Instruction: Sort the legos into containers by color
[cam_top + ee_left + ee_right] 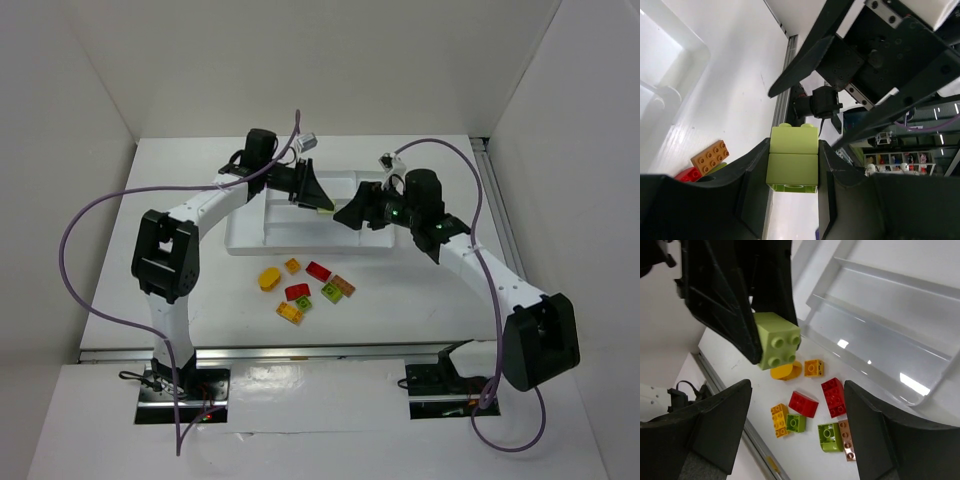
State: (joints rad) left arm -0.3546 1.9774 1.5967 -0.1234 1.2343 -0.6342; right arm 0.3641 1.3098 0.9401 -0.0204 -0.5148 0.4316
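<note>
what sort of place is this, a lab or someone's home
Probably a robot lab bench: two arms bolted to a white walled-in table, a divided tray, and loose toy bricks for sorting.

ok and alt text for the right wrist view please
The left gripper pinches a pale green brick beside a white divided tray. On the table below lie loose bricks in red, yellow, orange, green and brown, with the open right gripper framing the bottom edge.
</note>
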